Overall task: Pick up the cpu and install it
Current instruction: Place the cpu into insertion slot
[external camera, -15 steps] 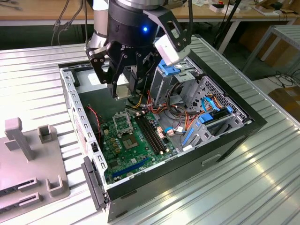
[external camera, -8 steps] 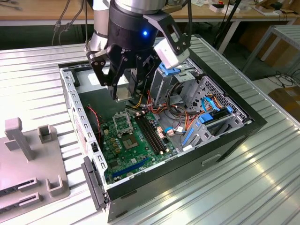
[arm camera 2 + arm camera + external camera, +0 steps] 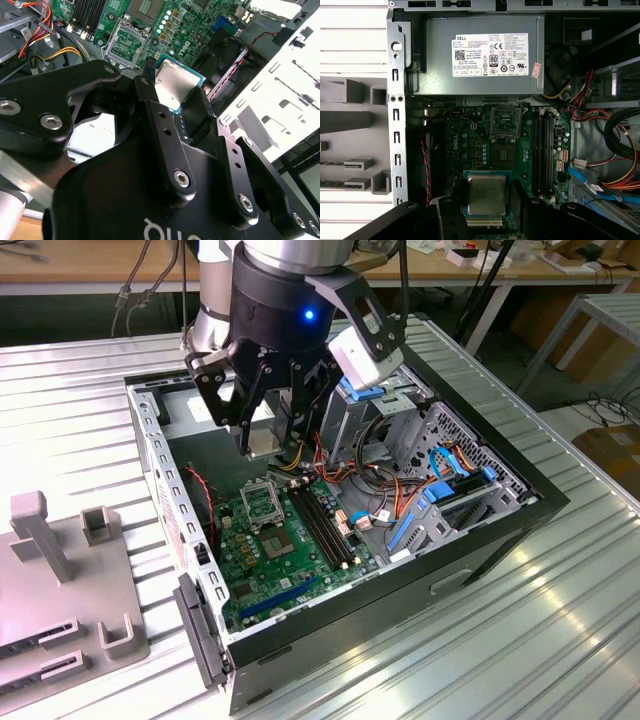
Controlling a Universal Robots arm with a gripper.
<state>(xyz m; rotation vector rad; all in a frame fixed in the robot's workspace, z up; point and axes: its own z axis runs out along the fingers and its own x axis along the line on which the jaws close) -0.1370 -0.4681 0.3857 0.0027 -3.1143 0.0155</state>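
CPU carriage looks to be the step in hand: the chip is already off its rest and held in the air, not yet seated. The ribbed metal table (image 3: 500,660) bears the open computer case (image 3: 150,470), lying on its side with its inside facing up. Inside the case, the grey power supply (image 3: 480,30) sits just beside the green motherboard (image 3: 470,145). The gripper (image 3: 268,445) hangs over the case interior. Its black fingers (image 3: 160,125) are clenched on two opposite edges of the chip. On the board the CPU socket (image 3: 506,122) stands uncovered, its frame empty, with the memory slots (image 3: 542,145) alongside it. The CPU (image 3: 486,194) is pinched between the fingertips with its pale metal face turned toward both wrist cameras. In the first wrist view it lies apart from the socket, not over it, though roughly square to the frame. How high it rides above the board I cannot tell.

As I judge it, seating calls for bringing the chip directly over the socket and matching its edges and corner to the frame. It should then be lowered flat and without force, since a tilted or offset landing could damage the contacts.
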